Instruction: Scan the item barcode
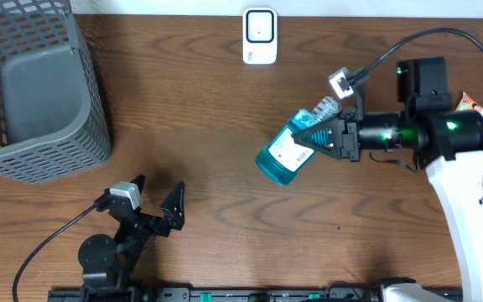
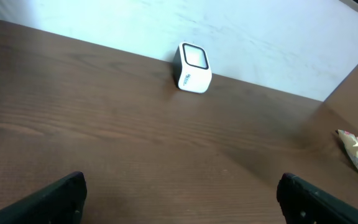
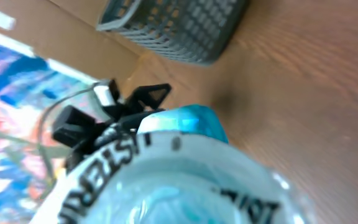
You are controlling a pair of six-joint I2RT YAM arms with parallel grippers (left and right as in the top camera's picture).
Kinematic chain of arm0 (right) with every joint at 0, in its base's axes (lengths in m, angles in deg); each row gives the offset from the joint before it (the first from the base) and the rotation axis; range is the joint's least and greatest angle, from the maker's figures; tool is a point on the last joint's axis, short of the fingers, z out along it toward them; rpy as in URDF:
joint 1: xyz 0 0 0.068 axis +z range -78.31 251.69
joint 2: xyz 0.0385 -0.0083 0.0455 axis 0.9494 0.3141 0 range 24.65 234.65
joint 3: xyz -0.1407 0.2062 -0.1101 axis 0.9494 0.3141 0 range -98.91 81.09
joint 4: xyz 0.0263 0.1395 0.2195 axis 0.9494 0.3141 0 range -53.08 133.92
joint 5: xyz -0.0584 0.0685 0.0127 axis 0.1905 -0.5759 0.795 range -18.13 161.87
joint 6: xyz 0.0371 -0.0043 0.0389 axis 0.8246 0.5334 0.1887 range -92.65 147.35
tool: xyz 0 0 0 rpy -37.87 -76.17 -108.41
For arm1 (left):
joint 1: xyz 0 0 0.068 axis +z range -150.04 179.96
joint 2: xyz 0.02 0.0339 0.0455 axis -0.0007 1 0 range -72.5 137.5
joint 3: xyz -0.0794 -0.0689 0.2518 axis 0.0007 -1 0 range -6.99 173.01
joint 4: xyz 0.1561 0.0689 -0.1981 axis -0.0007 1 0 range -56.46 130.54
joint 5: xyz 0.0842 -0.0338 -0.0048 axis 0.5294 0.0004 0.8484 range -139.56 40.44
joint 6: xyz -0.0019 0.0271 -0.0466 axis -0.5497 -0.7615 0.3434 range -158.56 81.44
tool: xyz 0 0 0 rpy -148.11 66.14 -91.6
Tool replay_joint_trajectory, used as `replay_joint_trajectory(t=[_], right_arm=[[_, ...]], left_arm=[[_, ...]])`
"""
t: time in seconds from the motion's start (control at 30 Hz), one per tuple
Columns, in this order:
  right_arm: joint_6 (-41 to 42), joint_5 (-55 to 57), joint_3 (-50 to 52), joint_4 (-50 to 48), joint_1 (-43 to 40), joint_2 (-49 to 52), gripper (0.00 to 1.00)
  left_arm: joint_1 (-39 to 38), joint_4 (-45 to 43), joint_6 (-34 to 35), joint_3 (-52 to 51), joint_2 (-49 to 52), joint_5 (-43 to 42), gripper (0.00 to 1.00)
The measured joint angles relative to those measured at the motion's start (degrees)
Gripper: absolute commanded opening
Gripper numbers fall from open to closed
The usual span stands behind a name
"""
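Blue bottle point(image 1: 273, 164): clamped in right gripper point(image 1: 307, 141), well apart from scanner point(image 1: 260, 36).
Left gripper point(image 1: 159, 186): fingers wide, empty.
Progress: pickup done — pass before scanner judged outstanding.

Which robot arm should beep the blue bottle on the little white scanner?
The right one, probably. The right gripper is shut on the blue bottle and sits nearer the white scanner. The left gripper is open, holds nothing, and is farther from the scanner.
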Motion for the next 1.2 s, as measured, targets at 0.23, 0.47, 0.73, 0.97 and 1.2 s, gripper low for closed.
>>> replay_joint_trajectory(t=[0.23,0.47,0.73,0.97,1.2], right_arm=[[5.9,18.1,0.0,-1.2,3.0,0.3,0.11],[10.1,33.5,0.1,-11.6,8.7,1.1,0.18],[13.1,58.5,0.1,-23.2,17.6,9.8,0.1],[10.8,74.0,-0.2,-36.8,18.6,20.9,0.16],[0.9,85.2,-9.4,-45.8,19.4,32.4,0.18]], left_arm=[[0.0,0.0,0.0,0.0,0.0,0.0,0.98],[0.0,0.0,0.0,0.0,0.0,0.0,0.98],[0.0,0.0,0.0,0.0,0.0,0.0,0.98],[0.0,0.0,0.0,0.0,0.0,0.0,0.98],[0.0,0.0,0.0,0.0,0.0,0.0,0.98]])
